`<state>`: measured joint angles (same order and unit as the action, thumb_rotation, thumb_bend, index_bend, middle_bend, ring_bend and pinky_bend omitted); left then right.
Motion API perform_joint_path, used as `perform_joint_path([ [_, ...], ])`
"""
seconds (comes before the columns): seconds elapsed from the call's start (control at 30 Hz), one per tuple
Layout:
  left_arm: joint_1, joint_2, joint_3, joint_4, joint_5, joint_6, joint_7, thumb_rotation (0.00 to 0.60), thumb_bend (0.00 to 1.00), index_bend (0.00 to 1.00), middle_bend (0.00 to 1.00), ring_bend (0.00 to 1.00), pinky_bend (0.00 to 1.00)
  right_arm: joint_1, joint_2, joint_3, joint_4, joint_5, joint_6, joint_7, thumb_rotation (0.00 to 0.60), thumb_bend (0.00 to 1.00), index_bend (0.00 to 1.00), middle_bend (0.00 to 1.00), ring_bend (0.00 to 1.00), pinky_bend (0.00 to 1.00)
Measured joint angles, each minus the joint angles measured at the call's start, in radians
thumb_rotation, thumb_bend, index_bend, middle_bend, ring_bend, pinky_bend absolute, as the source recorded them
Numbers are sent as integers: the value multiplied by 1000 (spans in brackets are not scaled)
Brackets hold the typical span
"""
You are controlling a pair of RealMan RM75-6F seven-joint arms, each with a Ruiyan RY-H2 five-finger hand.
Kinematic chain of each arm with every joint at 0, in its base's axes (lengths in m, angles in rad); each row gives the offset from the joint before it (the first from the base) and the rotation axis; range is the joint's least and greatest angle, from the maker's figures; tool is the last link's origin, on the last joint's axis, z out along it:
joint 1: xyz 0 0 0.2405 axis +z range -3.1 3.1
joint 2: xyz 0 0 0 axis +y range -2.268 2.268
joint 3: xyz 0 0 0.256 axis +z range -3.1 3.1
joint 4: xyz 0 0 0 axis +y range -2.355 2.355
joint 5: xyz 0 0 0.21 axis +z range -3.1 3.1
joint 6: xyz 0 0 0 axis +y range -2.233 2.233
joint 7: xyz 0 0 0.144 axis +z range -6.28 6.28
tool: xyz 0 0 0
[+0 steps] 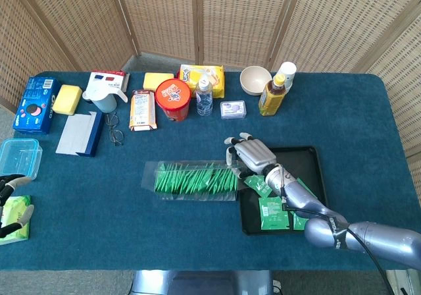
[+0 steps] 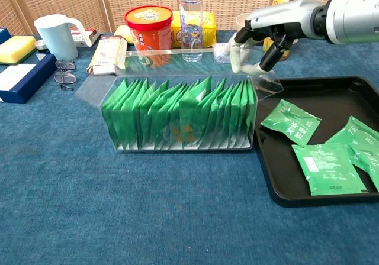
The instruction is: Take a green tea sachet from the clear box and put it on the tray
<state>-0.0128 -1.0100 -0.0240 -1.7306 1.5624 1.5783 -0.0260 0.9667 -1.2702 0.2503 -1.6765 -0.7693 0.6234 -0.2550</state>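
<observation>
The clear box (image 2: pixel 180 114) (image 1: pixel 191 180) stands left of the black tray (image 2: pixel 331 93) (image 1: pixel 309 155), packed with a row of upright green tea sachets (image 2: pixel 195 108). Its clear lid (image 2: pixel 189 61) is lifted and tipped back. My right hand (image 2: pixel 260 46) (image 1: pixel 251 155) is at the box's right rear corner and pinches the lid's right end between thumb and fingers. Four green sachets (image 2: pixel 290 122) (image 2: pixel 328 169) (image 2: pixel 362 136) lie flat on the tray. My left hand (image 1: pixel 8 204) rests far away at the table's left edge, fingers apart, holding nothing.
Along the back stand a red cup (image 2: pixel 148 27), a water bottle (image 2: pixel 190 22), a white jug (image 2: pixel 54 35), a snack box (image 2: pixel 108 55), a yellow pack (image 2: pixel 204 28) and a tea bottle (image 1: pixel 273 92). A green packet (image 1: pixel 20 214) lies by my left hand.
</observation>
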Motion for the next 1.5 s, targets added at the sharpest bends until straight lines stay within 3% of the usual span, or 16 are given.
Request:
perform_joint_path([
  [0.27,0,-1,-1,2,-2,1,-2,600,309,261,250,202,303,50,32,-27,18,86,-42,38,600,564,702,227,269,35],
  [0.8,1,-3,1,-8,9,9,8,600,309,261,250,201,303,38,97,-8,-39,2,-67,174,600,564,703,230,281,35],
  [1.27,10,6,5,-18,9,21,14,600,309,261,250,201,303,71,88,21,70,-29,-262,350,600,564,708,237,280,35],
  [1.37,13,8,5,-19,10,25,13,600,309,261,250,201,303,85,74,15,102,-37,-276,361,600,563,657,209,279,35],
  [1.5,16,10,7,-19,9,27,12,600,309,261,250,201,304,96,57,0,124,-50,-264,368,600,563,447,142,262,35],
])
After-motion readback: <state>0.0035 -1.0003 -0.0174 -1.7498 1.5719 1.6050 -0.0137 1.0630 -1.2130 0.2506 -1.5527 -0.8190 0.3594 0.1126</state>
